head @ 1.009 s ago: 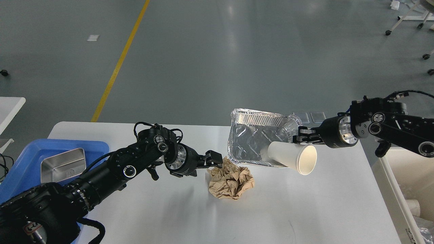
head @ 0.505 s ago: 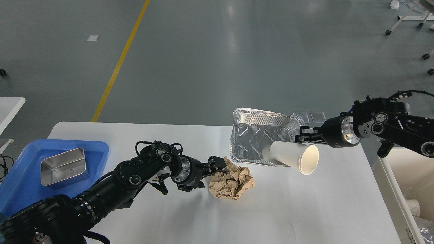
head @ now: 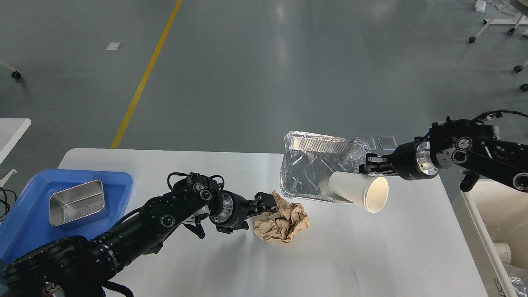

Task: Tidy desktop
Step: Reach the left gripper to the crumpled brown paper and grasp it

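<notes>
The white desktop (head: 371, 255) fills the lower part of the head view. A crumpled brown paper ball (head: 284, 220) lies near its middle. My left gripper (head: 266, 203) is low over the desktop at the ball's left edge, its fingers open and touching the paper. My right gripper (head: 366, 167) is shut on the right rim of a foil tray (head: 313, 169) and holds it tilted above the desktop. A white paper cup (head: 359, 191) lies on its side in the tray, its mouth sticking out over the front rim.
A blue plastic tray (head: 24, 214) with a steel container (head: 76, 202) sits at the desktop's left edge. A white open-topped bin (head: 495, 231) stands beside the right edge. Another white table (head: 12, 128) shows at far left.
My left gripper has dropped and moved right until it touches the paper ball. My right gripper has shifted the foil tray and cup slightly right.
</notes>
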